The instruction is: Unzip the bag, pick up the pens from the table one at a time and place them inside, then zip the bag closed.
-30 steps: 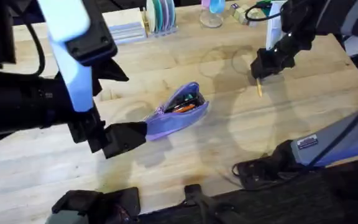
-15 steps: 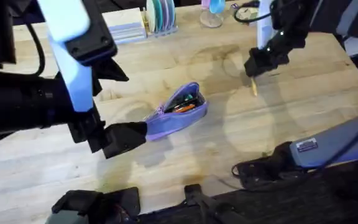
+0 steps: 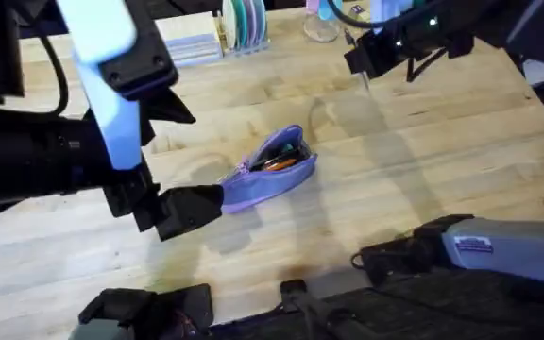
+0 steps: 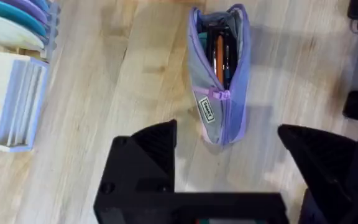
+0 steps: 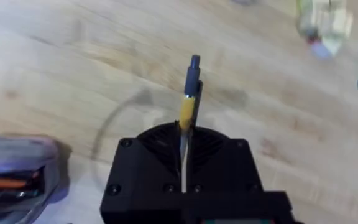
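On the wooden table [image 3: 253, 264] lies the purple bag [image 3: 270, 170], near the middle. Its zipper is open, and inside I can see an orange pen [image 4: 218, 57] and some dark ones next to it. A purple ribbon pull [image 4: 219, 94] hangs at the zipper, partway along the bag.

High over the table, the left gripper [image 3: 193, 209] sits above the near end of the bag. Its two black fingers [image 4: 143, 155] are spread wide apart, one on each side of that end, and they hold nothing.

Up high, toward the far side of the table, the right gripper [image 3: 365, 59] hangs in the air. Its fingers are pressed together on a yellow pen [image 5: 188, 107] with a dark blue tip. The pen sticks out past the fingers, and the bag is well apart from it.

At the far edge of the table stand a rack of colored plates [image 3: 244, 23] and a pale ribbed block [image 4: 14, 102].
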